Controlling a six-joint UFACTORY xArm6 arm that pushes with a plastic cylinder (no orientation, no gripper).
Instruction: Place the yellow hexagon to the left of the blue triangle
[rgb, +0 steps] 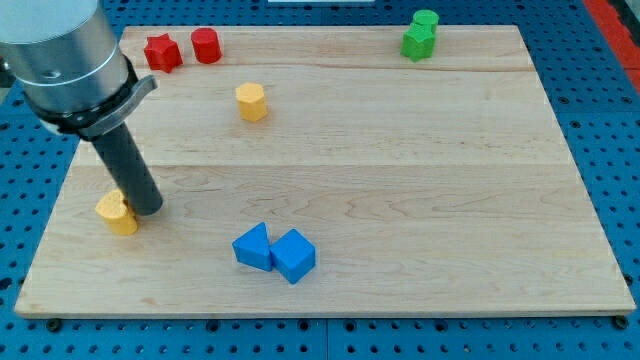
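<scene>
A yellow hexagon (251, 101) stands on the wooden board (400, 180) at the upper left of centre. A blue triangle (253, 246) lies near the view's bottom, touching a blue cube (294, 256) on its right. My tip (147, 208) rests on the board at the view's left, far below and left of the hexagon and left of the blue triangle. It touches the right side of a second yellow block (117, 212), whose shape is partly hidden by the rod.
A red star-like block (162, 52) and a red cylinder (205, 45) sit at the top left edge. Two green blocks (420, 35) stand together at the top right edge. Blue perforated table surrounds the board.
</scene>
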